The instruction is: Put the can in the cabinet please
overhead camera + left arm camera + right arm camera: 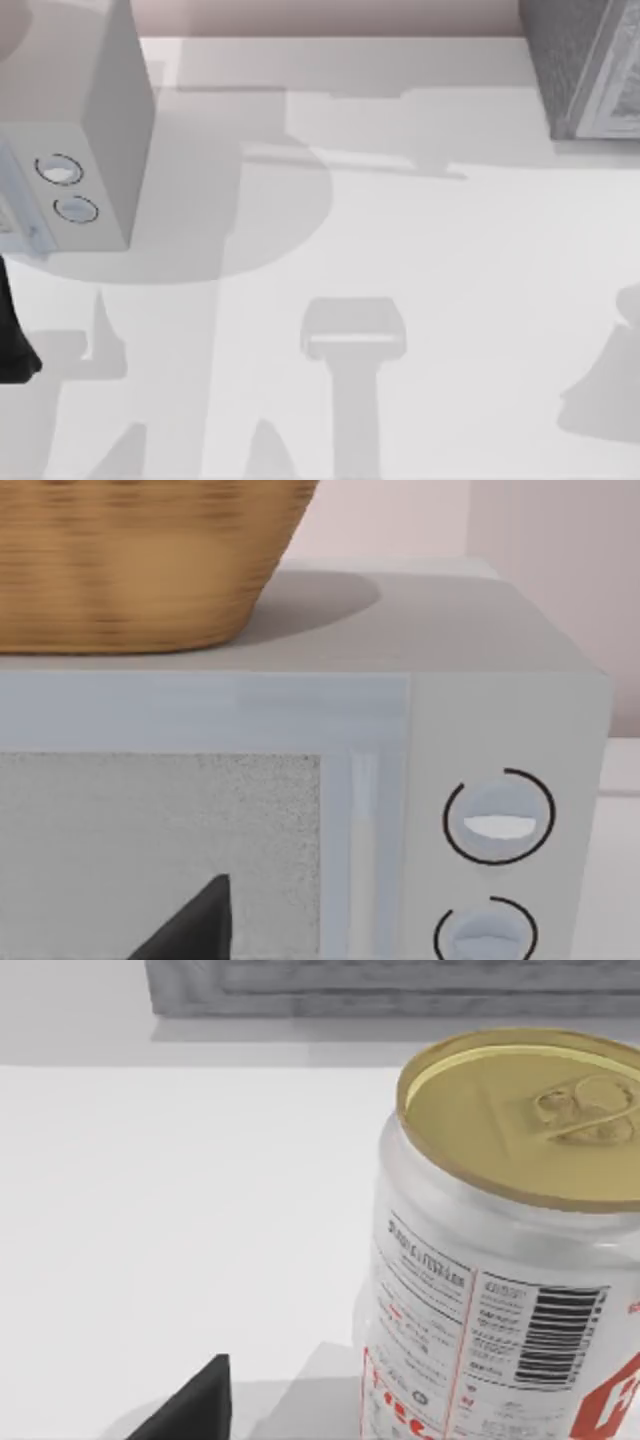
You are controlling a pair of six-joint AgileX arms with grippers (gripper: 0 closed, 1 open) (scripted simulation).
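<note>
Nearest our right wrist camera, the can point(520, 1250) stands upright on the white table point(180, 1220), gold lid up and printed label facing the lens. A dark fingertip point(195, 1405) of the right gripper shows at the frame's edge beside it; we cannot tell how the jaws stand, nor whether they touch the can. We judge the approach is under way, the can not yet lifted.

Beyond the can, across bare table, the cabinet's point(400, 985) grey speckled base is visible. In the top view the cabinet point(585, 65) sits at about 2 o'clock, well apart from the centre.

The left arm point(15, 340) is parked at 9 o'clock; jaw state cannot be told. Its camera faces the pale box point(500, 680) with two round dials point(498, 816) and a wicker basket point(140, 560) on top.
</note>
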